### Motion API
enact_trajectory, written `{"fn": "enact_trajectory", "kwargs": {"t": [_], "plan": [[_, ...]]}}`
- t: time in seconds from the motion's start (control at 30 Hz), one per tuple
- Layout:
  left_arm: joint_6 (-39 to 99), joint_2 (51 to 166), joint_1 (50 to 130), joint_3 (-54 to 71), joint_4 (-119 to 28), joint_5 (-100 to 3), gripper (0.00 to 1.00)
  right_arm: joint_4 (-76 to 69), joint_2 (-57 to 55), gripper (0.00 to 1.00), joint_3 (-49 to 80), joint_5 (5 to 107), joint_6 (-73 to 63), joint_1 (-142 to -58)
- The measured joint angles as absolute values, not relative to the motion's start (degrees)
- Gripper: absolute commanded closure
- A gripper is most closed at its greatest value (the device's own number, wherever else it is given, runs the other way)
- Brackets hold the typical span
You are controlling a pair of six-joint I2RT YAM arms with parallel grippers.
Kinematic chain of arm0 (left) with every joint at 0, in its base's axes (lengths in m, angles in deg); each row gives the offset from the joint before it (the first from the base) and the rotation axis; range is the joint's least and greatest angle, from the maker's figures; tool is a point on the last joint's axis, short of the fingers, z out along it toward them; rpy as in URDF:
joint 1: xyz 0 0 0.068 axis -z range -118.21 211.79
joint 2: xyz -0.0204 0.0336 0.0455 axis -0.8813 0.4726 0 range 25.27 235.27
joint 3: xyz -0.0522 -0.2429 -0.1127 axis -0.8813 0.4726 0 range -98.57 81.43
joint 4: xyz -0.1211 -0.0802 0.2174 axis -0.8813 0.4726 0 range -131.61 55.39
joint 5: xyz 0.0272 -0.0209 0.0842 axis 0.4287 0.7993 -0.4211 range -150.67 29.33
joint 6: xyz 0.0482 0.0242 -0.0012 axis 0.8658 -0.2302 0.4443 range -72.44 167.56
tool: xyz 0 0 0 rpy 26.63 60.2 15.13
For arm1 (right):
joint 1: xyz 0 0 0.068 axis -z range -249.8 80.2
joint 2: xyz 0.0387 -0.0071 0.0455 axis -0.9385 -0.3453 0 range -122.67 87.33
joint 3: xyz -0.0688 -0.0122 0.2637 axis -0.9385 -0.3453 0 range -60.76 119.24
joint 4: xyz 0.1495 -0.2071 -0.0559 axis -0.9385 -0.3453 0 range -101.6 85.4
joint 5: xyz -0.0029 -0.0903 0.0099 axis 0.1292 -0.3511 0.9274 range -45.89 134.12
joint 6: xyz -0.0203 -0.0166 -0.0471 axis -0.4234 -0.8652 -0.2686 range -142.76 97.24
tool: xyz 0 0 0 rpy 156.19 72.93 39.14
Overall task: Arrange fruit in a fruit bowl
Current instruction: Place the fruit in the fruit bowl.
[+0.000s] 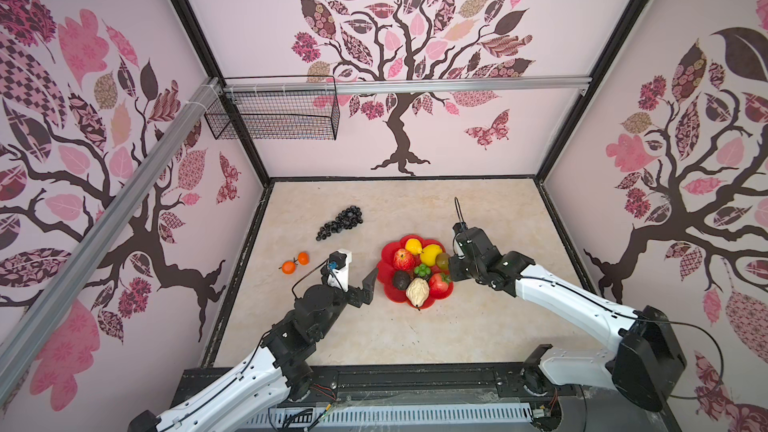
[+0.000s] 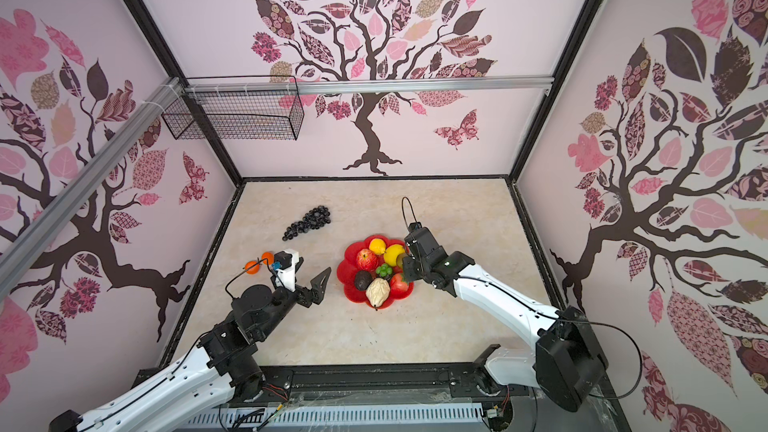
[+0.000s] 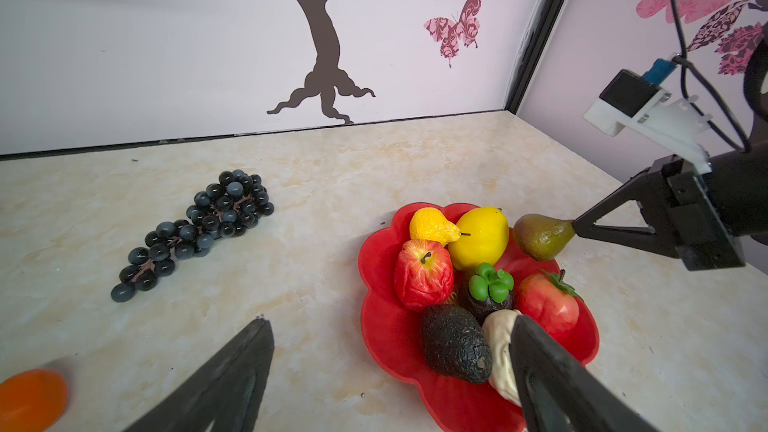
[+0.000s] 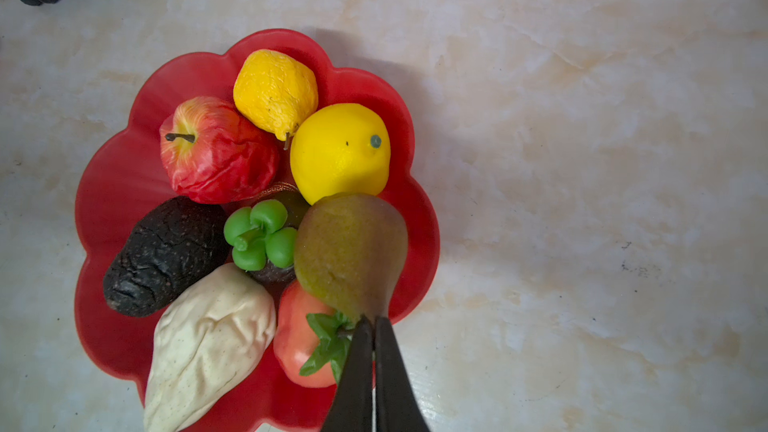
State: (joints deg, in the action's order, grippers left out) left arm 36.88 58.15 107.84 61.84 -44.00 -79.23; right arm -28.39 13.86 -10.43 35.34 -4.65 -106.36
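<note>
On the counter [image 1: 415,334] sits the red fruit bowl [image 4: 104,184], and it is almost full. Just above its edge hangs a green-brown fruit [image 4: 351,251], over the gap between the lemon [image 4: 340,151] and the tomato [image 4: 297,342].

Things could go wrong from here. The bowl is shallow and crowded, so I think the fruit could land on top of another one, roll over the low rim and end up on the counter. It is also pinched only by its thin end, so it may slip or swing and drop in the wrong spot.

The right hand [image 4: 372,320] is closed tight, with its two fingers squeezing that thin end. The left hand [image 3: 390,322] is spread wide and holds nothing. Its fingers are up to the left of the bowl; they do not touch the cream pear [image 3: 500,334]. A bump to the bowl could push fruit out.

Farther away, the grapes [image 1: 341,222] and two oranges [image 1: 288,267] lie on the counter, not in the bowl yet.
</note>
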Motion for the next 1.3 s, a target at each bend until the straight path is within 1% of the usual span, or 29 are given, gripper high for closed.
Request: {"fn": "enact_trajectory", "kwargs": {"t": [0.53, 0.83, 1.03, 1.17, 1.3], "plan": [[36.9, 58.0, 107.8, 61.8, -44.0, -78.8, 0.08, -28.4, 10.8, 0.95, -10.5, 33.4, -4.8, -106.2], [36.9, 58.4, 107.8, 61.8, -44.0, -78.6, 0.08, -28.4, 9.8, 0.91, -10.5, 34.0, -4.8, -106.1], [36.9, 58.5, 107.8, 61.8, -43.9, -78.6, 0.08, -28.4, 9.2, 0.85, -10.5, 34.5, -4.8, -106.1], [37.0, 58.7, 107.8, 61.8, -43.9, -78.6, 0.08, -28.5, 8.8, 0.76, -10.5, 34.7, -4.9, -106.1], [37.1, 58.9, 107.8, 61.8, -43.9, -78.6, 0.08, -28.7, 8.8, 0.72, -10.5, 34.7, -4.8, -106.1]]}}
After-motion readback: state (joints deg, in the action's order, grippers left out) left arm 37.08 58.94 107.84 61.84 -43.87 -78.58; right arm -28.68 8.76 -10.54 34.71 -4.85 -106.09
